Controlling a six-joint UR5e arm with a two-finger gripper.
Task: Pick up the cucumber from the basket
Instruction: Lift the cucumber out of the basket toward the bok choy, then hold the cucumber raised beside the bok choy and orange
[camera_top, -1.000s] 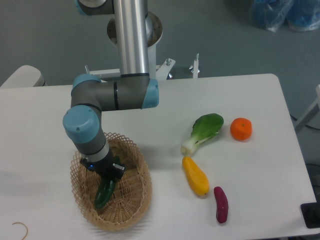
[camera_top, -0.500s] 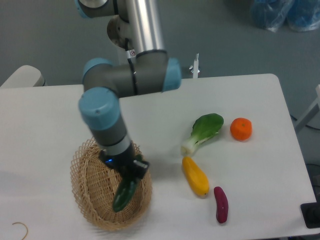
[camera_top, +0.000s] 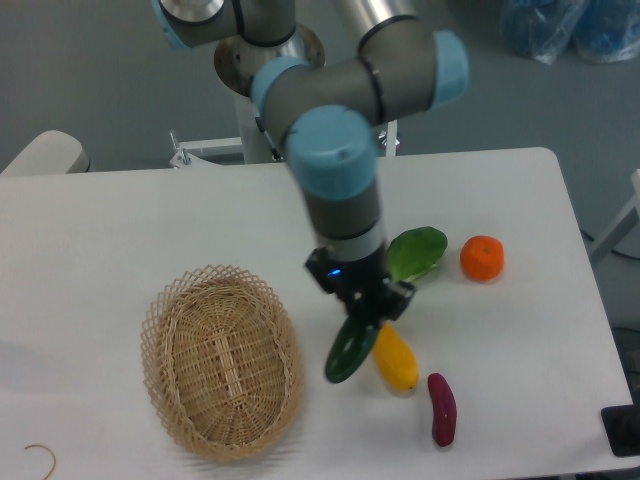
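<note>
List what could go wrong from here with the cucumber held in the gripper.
1. The gripper holds the cucumber near its upper end, so most of it hangs below the fingers; it may swing or slip out.
2. The cucumber hangs well above the height of the yellow vegetable on the table; lowering could knock it.
3. The bok choy lies well below the gripper's height and could be bumped when lowering.

Cucumber: smooth, glossy dark green skin. Basket: tan woven wicker, rough openwork rim. Table: matt white, smooth. Arm: matt grey shell with blue plastic-looking caps, polished metal tube above. Fingers: dark, probably plastic.
</note>
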